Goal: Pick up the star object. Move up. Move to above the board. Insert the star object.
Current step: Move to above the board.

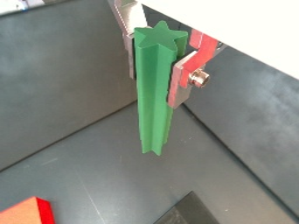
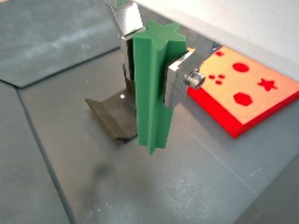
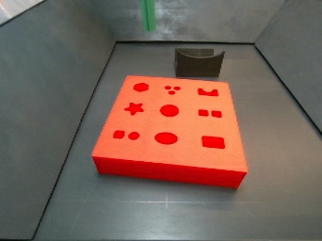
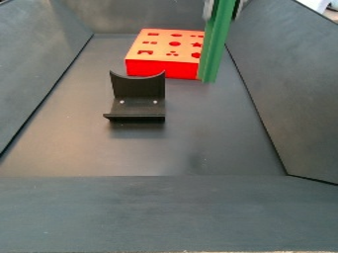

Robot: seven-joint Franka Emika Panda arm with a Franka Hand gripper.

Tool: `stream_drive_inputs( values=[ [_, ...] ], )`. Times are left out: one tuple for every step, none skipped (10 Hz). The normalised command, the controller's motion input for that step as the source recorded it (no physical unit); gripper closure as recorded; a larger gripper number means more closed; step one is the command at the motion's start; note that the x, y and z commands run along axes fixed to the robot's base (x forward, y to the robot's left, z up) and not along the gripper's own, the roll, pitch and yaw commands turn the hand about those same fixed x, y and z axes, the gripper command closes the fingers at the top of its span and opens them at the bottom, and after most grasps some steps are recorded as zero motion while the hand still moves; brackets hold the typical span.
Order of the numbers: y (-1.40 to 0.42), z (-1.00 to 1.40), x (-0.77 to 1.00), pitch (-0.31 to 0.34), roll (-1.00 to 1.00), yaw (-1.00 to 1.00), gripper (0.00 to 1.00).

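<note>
My gripper (image 1: 155,70) is shut on the star object (image 1: 152,96), a tall green peg with a star-shaped end. The silver fingers (image 1: 177,83) press on its upper part from two sides, and it hangs upright and clear of the floor. The same grip shows in a wrist view, gripper (image 2: 152,74) and peg (image 2: 155,96). In one side view only the peg shows (image 3: 150,14) (image 4: 219,40), and in the other the lower edge of the gripper shows too. The red board (image 3: 170,168) (image 4: 158,67) lies flat on the floor. The peg is off to one side of it, not over its holes (image 2: 246,92).
The dark fixture (image 4: 136,97) (image 3: 199,62) stands on the floor next to the board and below the held peg (image 2: 114,115). Grey sloped walls (image 4: 40,69) enclose the floor on all sides. A corner of the board shows in a wrist view (image 1: 26,213).
</note>
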Motion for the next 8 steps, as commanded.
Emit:
stream_drive_inputs(
  values=[
    [0.03, 1.00, -0.06, 0.018, -0.01, 0.02, 1.00],
    [0.04, 1.00, -0.05, 0.044, -0.02, 0.01, 1.00],
    [0.04, 1.00, -0.04, 0.071, -0.02, 0.01, 1.00],
    [0.04, 1.00, -0.03, 0.082, -0.03, 0.00, 1.00],
    [0.04, 0.97, -0.02, 0.088, -0.03, 0.00, 1.00],
    [0.04, 0.80, -0.01, 0.086, -0.03, -0.01, 1.00],
    [0.03, 0.64, 0.00, 0.087, -0.03, -0.01, 1.00],
    [0.03, 0.47, 0.00, 0.086, -0.03, -0.01, 1.00]
  ],
)
